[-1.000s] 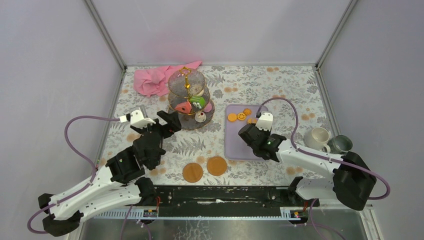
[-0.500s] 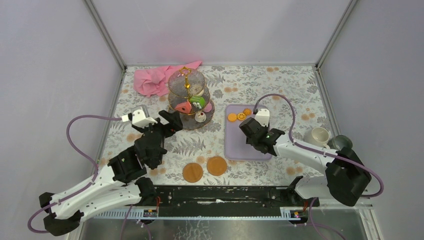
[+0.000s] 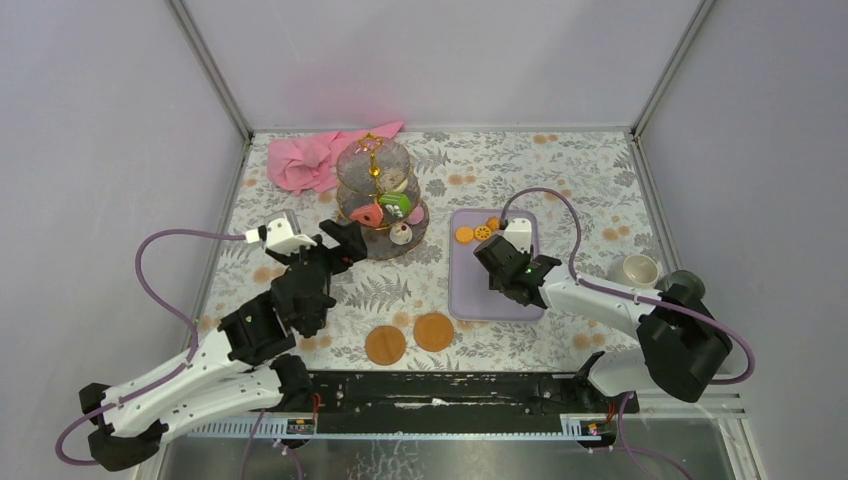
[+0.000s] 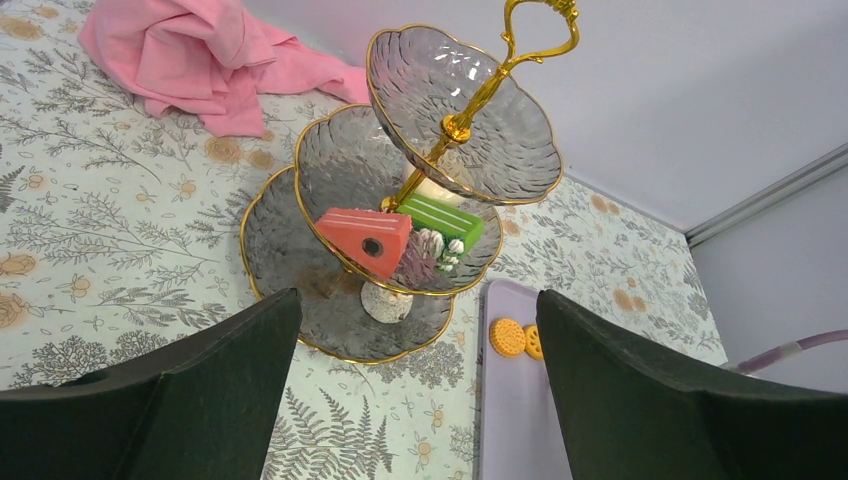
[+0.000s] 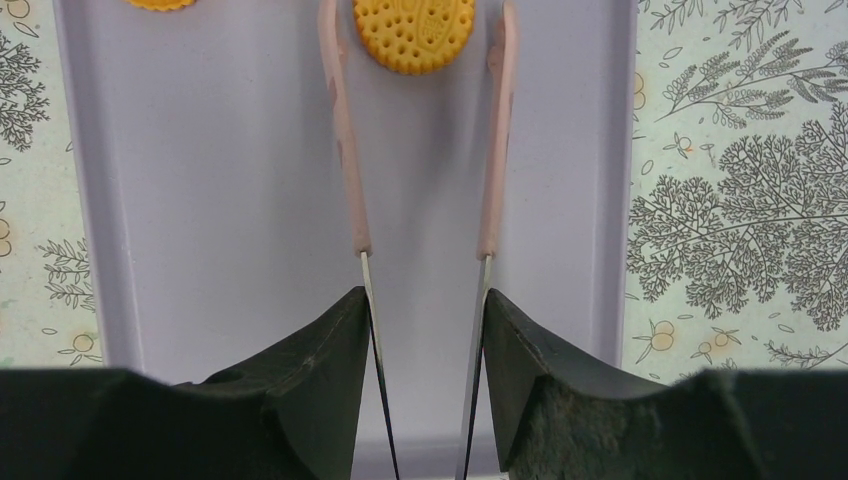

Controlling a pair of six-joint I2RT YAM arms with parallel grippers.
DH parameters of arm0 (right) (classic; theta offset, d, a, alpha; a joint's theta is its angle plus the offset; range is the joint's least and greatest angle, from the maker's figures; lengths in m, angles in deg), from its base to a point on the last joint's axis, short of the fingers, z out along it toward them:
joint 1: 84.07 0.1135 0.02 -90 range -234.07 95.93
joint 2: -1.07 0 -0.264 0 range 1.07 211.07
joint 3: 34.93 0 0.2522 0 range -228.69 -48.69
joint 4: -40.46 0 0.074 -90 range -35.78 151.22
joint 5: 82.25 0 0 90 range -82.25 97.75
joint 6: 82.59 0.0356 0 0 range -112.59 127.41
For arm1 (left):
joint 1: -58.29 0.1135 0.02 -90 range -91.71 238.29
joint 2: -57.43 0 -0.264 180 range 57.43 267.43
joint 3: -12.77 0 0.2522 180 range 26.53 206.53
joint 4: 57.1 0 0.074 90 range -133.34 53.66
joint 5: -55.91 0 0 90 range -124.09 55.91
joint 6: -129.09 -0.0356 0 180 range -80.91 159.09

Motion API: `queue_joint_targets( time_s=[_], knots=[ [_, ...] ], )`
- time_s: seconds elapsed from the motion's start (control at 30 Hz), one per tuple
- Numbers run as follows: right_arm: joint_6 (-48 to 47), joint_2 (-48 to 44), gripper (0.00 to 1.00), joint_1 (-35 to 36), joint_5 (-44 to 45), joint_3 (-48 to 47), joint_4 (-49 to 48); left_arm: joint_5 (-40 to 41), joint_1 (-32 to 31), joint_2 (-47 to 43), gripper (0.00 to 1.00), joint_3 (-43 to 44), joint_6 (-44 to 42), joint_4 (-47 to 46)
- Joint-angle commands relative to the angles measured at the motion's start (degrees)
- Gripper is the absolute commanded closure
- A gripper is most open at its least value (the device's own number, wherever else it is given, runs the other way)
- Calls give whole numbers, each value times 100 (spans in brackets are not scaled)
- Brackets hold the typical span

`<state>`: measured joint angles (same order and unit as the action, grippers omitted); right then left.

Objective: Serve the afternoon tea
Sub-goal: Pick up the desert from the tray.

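Three tiers with pastries, one tray of biscuits, two mugs off to the side.

On the glass stand, the middle tier holds a red wedge and a green cake, and a cupcake sits on the bottom tier. The left gripper hangs just beside the stand with its fingers spread wide and nothing between them. The right gripper pinches the pink tongs over the lilac tray. The tong tips flank one orange biscuit lying on the tray; whether they touch it I cannot tell. More biscuits lie at the tray's far end. The cream mug and grey-green mug stand together on the table, well apart from the stand.
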<state>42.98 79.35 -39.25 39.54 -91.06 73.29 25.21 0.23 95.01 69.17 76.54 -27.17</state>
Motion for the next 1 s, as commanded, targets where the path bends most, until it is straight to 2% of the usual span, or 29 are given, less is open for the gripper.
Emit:
queue_joint_targets(
  time_s=[0.0,0.53,0.97],
  knots=[
    [-211,121,49,-94,11,-363,-254,94,15,30,6,-51,-122,-380],
    [-417,451,53,-221,8,-528,-155,110,41,66,5,-55,-175,-449],
    [-471,15,66,-219,4,-412,-217,239,41,-63,5,94,3,-72]
  ],
)
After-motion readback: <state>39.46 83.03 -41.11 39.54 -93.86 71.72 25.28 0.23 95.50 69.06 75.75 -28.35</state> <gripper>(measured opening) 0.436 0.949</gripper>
